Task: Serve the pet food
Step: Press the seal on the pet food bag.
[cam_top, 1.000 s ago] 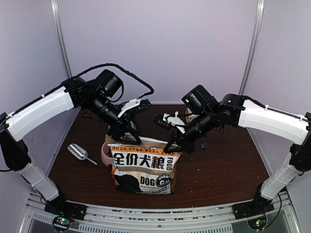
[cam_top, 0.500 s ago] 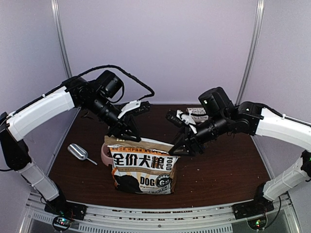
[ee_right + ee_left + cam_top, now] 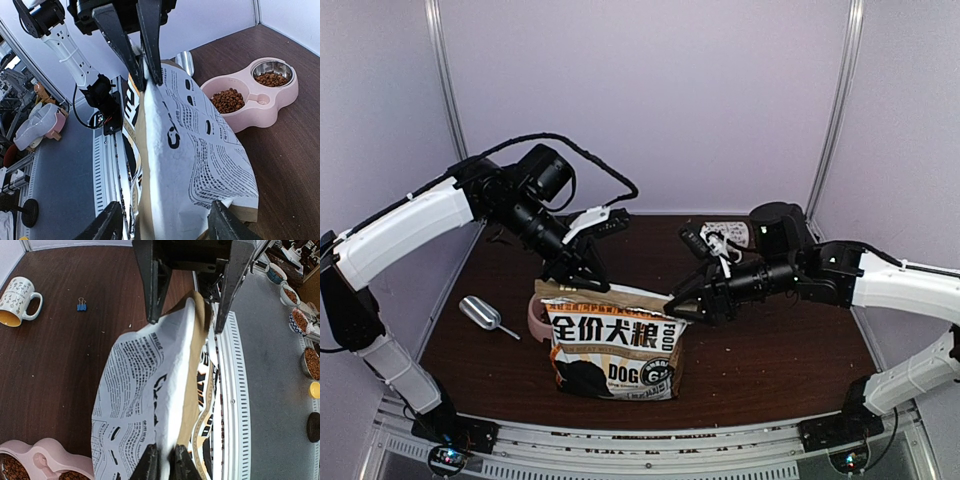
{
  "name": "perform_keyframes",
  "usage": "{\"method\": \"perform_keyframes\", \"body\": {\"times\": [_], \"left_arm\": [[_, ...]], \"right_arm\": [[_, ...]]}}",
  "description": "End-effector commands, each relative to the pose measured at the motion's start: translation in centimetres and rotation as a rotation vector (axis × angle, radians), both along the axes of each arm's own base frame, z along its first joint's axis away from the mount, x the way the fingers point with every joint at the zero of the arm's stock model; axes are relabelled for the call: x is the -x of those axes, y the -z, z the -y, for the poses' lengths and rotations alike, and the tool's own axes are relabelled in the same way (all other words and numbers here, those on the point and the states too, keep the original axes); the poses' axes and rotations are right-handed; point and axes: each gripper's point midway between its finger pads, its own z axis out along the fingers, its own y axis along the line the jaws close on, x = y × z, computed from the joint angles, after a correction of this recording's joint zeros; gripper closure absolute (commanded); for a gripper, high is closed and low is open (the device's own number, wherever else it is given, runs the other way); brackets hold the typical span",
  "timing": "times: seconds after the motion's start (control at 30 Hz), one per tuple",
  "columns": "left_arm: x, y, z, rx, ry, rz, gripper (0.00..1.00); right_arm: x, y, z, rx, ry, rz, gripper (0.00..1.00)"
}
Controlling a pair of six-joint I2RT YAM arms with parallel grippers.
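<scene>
The kraft-brown dog-food bag (image 3: 615,345) stands upright near the table's front. My left gripper (image 3: 582,275) is shut on the left end of its top edge, and the left wrist view shows the jaws (image 3: 164,460) pinching the flattened edge. My right gripper (image 3: 678,303) is open at the bag's right top corner; its fingers (image 3: 107,222) stand wide on either side of the bag (image 3: 190,165) without touching it. Pet food (image 3: 228,100) lies in both cups of the pink double bowl (image 3: 260,112), behind the bag.
A silver scoop (image 3: 480,313) lies left of the bag. Only the pink bowl's rim (image 3: 533,318) shows at the bag's left. A patterned mug (image 3: 17,300) and a blue binder clip (image 3: 81,304) sit on the brown table behind the bag.
My right gripper has opened off the bag's right top corner, and its arm has swung lower and to the right. My left gripper has closed on the bag's top edge.
</scene>
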Motion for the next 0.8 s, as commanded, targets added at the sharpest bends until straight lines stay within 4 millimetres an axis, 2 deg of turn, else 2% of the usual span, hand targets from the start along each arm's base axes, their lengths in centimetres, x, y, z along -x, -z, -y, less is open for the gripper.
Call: {"method": "perform_keyframes", "body": {"times": [0.0, 0.23, 0.4, 0.47, 0.53, 0.57, 0.6, 0.77], "left_arm": [[0.3, -0.4, 0.3, 0.01, 0.018, -0.006, 0.94], [0.4, -1.1, 0.6, 0.032, 0.03, -0.003, 0.94], [0.5, -1.9, 1.1, 0.049, 0.043, 0.01, 0.94], [0.5, -2.3, 1.3, 0.059, 0.047, 0.019, 0.93], [0.1, -3.0, 1.4, 0.076, 0.031, 0.041, 0.83], [-0.2, -3.5, 1.5, 0.092, 0.016, 0.062, 0.8], [-0.6, -4.1, 1.6, 0.112, -0.003, 0.085, 0.76], [-3.1, -8.8, 1.6, 0.276, -0.169, 0.24, 0.39]], "right_arm": [[-0.9, -0.6, -0.7, -0.049, 0.024, -0.013, 0.41], [-1.2, 1.0, -0.5, -0.021, 0.03, -0.058, 0.47], [-1.3, 1.0, -0.4, -0.039, 0.02, -0.077, 0.63], [-1.1, 0.6, -0.5, -0.053, 0.007, -0.075, 0.74], [-1.1, 0.2, -0.4, -0.064, 0.002, -0.066, 0.94], [-1.0, -0.1, -0.4, -0.07, 0.0, -0.061, 1.0], [-1.0, -0.4, -0.4, -0.076, -0.002, -0.054, 1.0], [-1.0, -1.5, -0.2, -0.072, -0.001, -0.027, 1.0]]}}
